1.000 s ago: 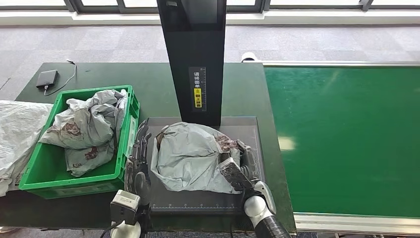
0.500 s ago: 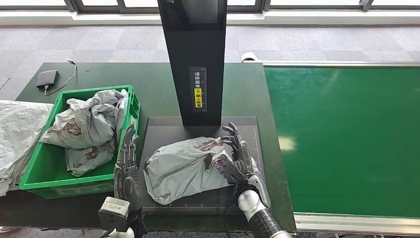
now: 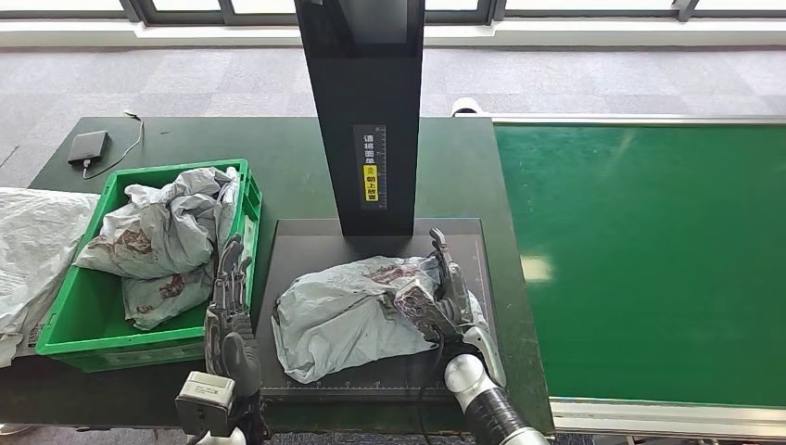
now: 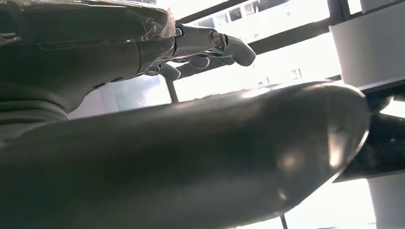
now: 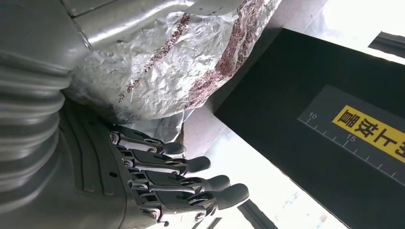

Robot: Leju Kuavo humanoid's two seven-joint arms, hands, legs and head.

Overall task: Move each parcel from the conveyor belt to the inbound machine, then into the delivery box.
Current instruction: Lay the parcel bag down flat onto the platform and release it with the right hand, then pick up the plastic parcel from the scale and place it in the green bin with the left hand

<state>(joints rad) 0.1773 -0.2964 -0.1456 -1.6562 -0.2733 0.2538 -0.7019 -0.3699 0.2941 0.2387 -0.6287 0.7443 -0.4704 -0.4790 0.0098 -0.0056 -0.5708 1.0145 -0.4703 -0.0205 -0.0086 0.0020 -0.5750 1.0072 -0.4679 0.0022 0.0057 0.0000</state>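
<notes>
Dark green table (image 3: 445, 158) by a row of windows, grey carpet behind it, and a bright green conveyor belt (image 3: 649, 260) running along the right side. A tall black scanner column (image 3: 364, 111) with a yellow label stands at the back edge of the inbound machine's black platform (image 3: 306, 250).

The grey plastic parcel (image 3: 348, 311) is lying crumpled on that platform, closer to the front edge. The right hand (image 3: 443, 292) is up against the parcel's right end — fingers (image 5: 191, 164) stretched out straight and a bit apart, thumb side pressed into the bag, not really wrapped around it as far as I can see. In the right wrist view the bag's crinkly surface with reddish print sits right over the hand.

The left hand (image 3: 230, 306) hovers between the platform's left edge and the green delivery box (image 3: 111, 338), fingers (image 4: 229, 45) extended and holding nothing, a small gap away from the parcel.

The delivery box has a few more grey bags (image 3: 162, 236) piled inside. Left of it there's a big whitish sack (image 3: 32, 241), and a small black device (image 3: 88, 146) with a cable sits at the far corner.
</notes>
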